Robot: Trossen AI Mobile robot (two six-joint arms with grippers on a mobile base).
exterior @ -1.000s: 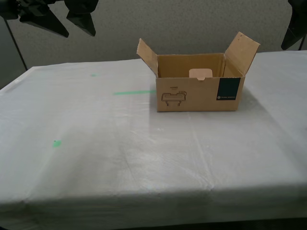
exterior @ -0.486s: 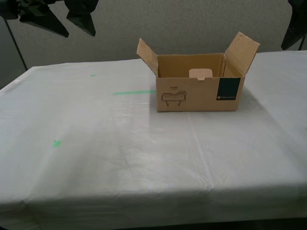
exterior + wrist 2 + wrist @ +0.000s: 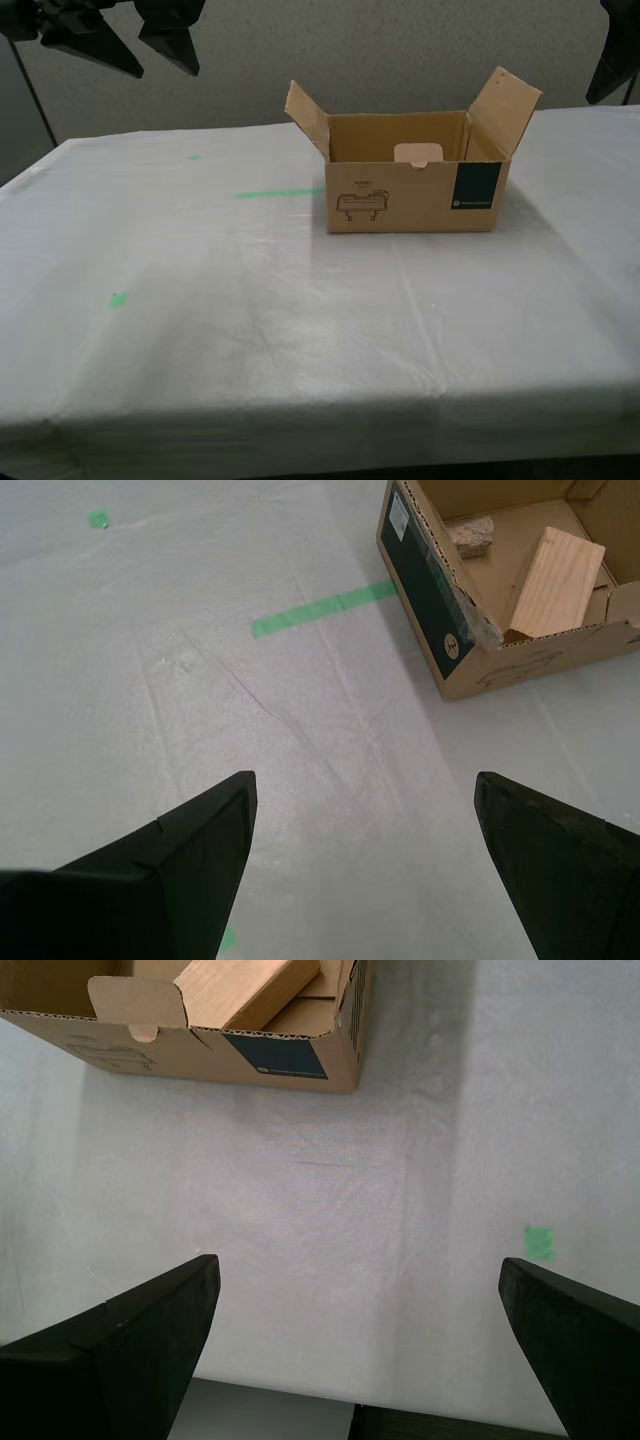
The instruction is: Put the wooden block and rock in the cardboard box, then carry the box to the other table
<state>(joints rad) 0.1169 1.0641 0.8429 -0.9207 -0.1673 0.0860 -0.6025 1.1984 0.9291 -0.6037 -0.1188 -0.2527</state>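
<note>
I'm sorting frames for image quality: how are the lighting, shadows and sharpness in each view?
Exterior view: soft, even light, a faint shadow beside the cardboard box, slightly hazy but readable. Second wrist view: sharp; the wooden block and rock are clear, and my second gripper is near-black. First wrist view: cloth wrinkles crisp, a dim band beside the box, and my first gripper is dark.

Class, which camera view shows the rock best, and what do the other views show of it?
The second wrist view: the rock lies in plain sight inside the cardboard box, beside the wooden block. The exterior view hides it behind the box's front wall. The first wrist view shows only the block.
</note>
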